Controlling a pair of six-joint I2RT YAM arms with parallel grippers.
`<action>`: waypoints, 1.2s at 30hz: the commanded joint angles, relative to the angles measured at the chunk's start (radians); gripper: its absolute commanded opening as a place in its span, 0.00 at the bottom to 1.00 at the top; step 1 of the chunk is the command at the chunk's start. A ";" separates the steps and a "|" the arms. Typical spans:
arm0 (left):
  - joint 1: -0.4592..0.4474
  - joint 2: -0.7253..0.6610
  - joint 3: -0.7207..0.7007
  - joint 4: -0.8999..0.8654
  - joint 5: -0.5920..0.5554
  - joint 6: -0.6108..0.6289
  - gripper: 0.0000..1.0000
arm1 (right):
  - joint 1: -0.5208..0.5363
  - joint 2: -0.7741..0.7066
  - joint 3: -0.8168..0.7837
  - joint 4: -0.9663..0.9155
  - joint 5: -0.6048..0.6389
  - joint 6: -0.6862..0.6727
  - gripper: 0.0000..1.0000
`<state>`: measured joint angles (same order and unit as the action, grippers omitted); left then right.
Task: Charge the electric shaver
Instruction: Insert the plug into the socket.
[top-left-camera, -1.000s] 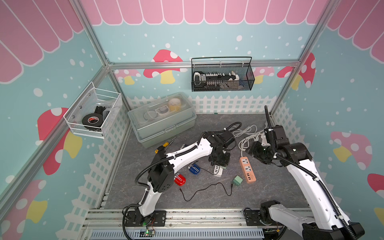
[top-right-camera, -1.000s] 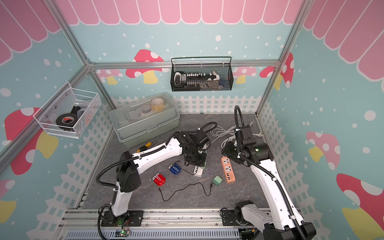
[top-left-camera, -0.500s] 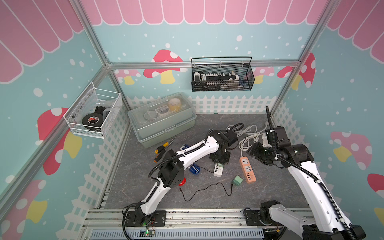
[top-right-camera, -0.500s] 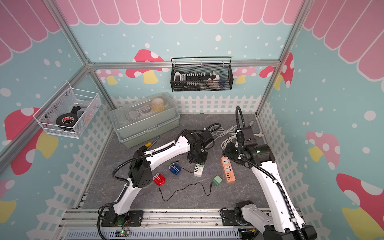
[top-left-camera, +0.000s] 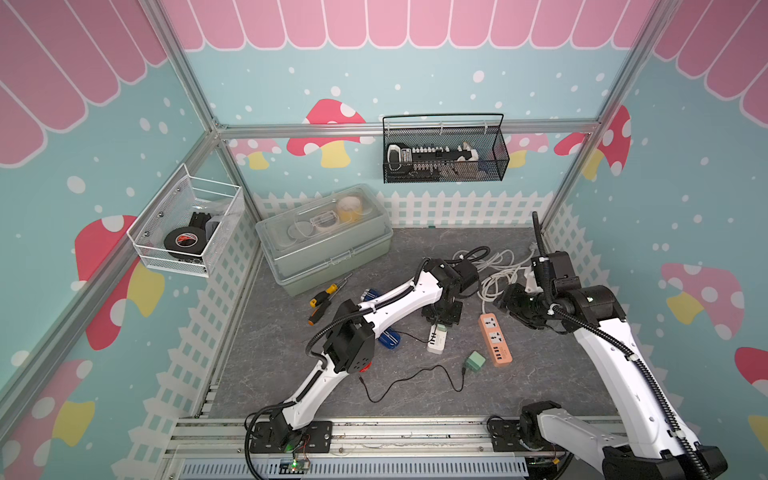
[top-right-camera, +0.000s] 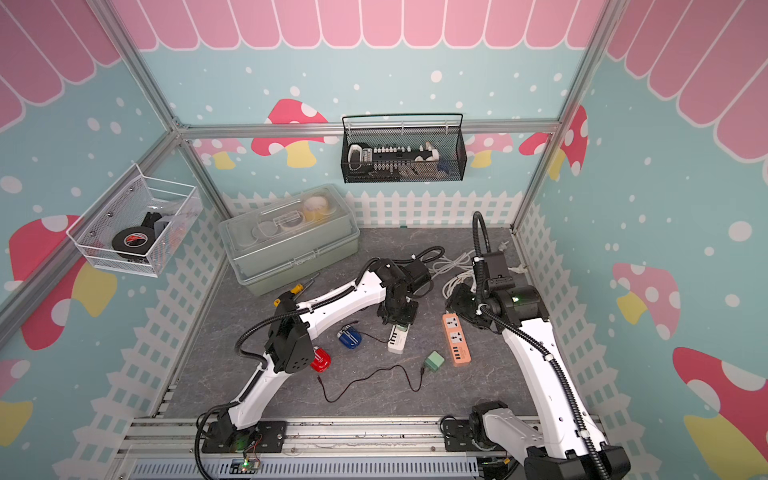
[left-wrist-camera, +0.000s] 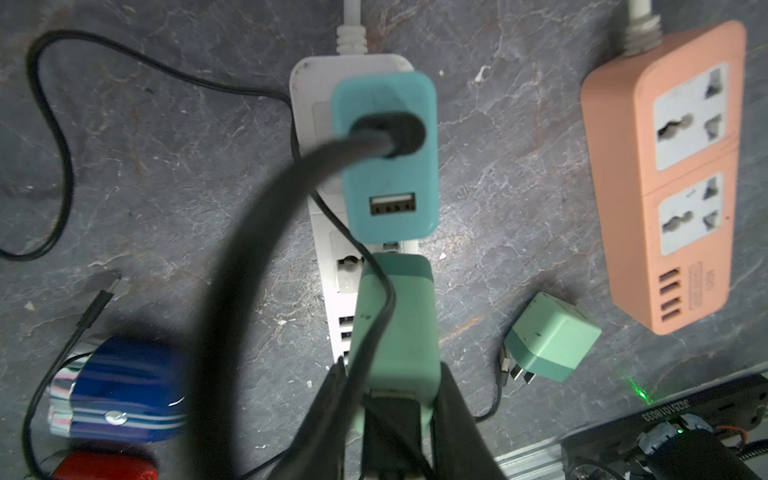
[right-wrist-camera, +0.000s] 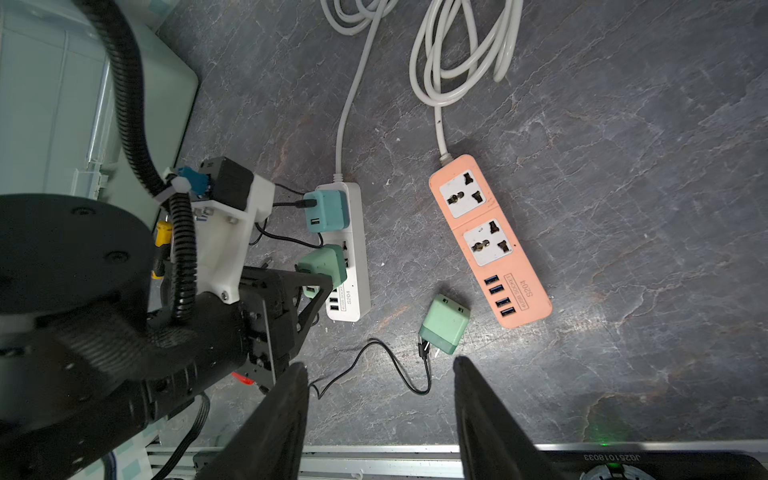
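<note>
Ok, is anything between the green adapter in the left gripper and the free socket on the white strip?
Yes. A thin black cable runs across the white strip by that socket and along the green adapter in the left gripper. The teal adapter crowds the next socket.

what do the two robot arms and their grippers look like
The left arm and right arm have white shells, black joints and black ribbed cable hoses. The left gripper and right gripper have flat, black, tapering fingers.

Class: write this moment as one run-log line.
left hand shut on green adapter | at white strip | right hand open, empty
</note>
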<state>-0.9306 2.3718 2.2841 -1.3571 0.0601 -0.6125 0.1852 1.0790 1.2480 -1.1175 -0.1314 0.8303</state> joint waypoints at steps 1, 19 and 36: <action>0.007 0.020 0.047 -0.047 -0.016 -0.013 0.00 | -0.010 0.004 -0.006 -0.005 -0.008 -0.022 0.56; 0.006 0.172 0.260 -0.264 -0.130 -0.007 0.00 | -0.023 0.011 -0.023 0.010 -0.036 -0.037 0.55; 0.046 0.273 0.322 -0.307 -0.131 0.013 0.00 | -0.097 -0.148 -0.252 0.103 -0.212 -0.118 0.57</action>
<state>-0.9199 2.5607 2.6076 -1.5829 -0.0029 -0.6052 0.1104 0.9482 1.0195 -1.0451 -0.2790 0.7113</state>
